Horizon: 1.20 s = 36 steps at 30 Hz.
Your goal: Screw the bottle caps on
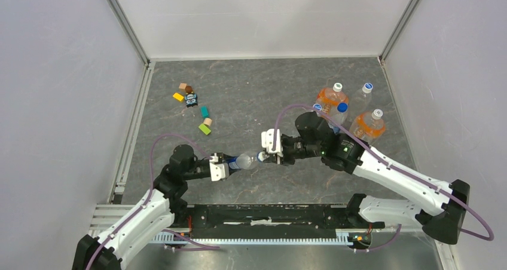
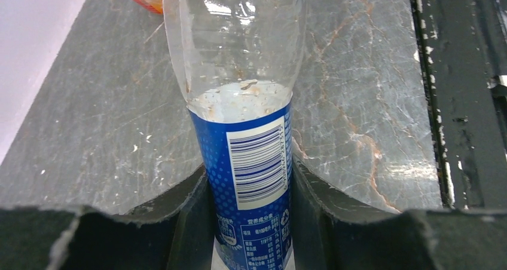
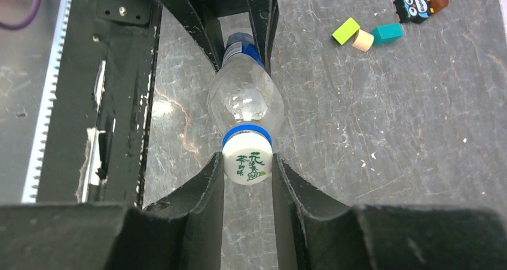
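Right wrist view, bottle cap (image 3: 247, 165): you saw it white and round, with green printing on its face. It sat on the mouth of the blue-labelled bottle (image 3: 245, 100), with a blue ring just behind it. How far it was threaded on you could not tell.
Right gripper (image 3: 247, 169): your two dark fingers were closed on the cap, one pad pressed to each side of it.
Bottle: it lay roughly level, lifted off the table and spanning the gap between your two grippers. It was clear at the shoulder, and the blue label band sat toward the base.
Left gripper (image 2: 248, 183): you had it clamped on the label band, one finger on each side. The barcode faced that wrist's camera, and the clear upper body pointed away from it.
Top external view: the bottle (image 1: 243, 161) hung over the near middle of the table. Your left gripper (image 1: 229, 162) was at its base end, and your right gripper (image 1: 263, 156) was at the cap (image 1: 259, 157).
Table (image 1: 251, 85): grey and marbled, with pale walls around three sides.
Far right: two orange-labelled bottles (image 1: 330, 98) stood upright with white tops. A second clear bottle (image 1: 362, 98) stood upright between them.
Bright blue cap (image 1: 342, 107): it showed just beyond your right arm, near those bottles. What it sat on you could not tell.
Far left: a scatter of coloured blocks (image 1: 205, 129) lay well apart from the bottle, with a small toy figure (image 1: 191, 98) among them.
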Tool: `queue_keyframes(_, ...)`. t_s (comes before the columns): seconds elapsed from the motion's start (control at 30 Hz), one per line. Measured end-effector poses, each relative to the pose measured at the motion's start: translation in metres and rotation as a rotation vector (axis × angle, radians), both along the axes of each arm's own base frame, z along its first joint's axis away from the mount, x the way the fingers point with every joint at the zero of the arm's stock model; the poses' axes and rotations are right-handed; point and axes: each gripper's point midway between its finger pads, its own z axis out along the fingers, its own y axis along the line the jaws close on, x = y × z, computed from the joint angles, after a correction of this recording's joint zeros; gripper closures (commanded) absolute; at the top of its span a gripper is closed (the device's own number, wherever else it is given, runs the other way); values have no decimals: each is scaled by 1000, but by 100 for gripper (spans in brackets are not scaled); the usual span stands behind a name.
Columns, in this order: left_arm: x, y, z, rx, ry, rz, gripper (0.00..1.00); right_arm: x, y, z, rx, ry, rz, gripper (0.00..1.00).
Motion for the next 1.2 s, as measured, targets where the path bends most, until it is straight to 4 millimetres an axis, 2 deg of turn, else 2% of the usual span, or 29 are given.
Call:
queue_keyframes(0.23,14,3,7,-6,-48,61,53,13,1,5,58,119,-114,100)
queue_keyframes(0.57,29,6,-6,45,0,143,53,38,-2,-14,59,275,-364,100)
queue_keyframes(0.8,45,-4,3,24,5,179,53,59,-10,-4,197,343,-527,100)
queue_keyframes(1.0,52,-9,6,11,-11,174,51,68,-12,1,266,394,-567,100)
queue_keyframes(1.2,50,-10,6,25,-44,147,51,63,-10,1,257,391,-504,100)
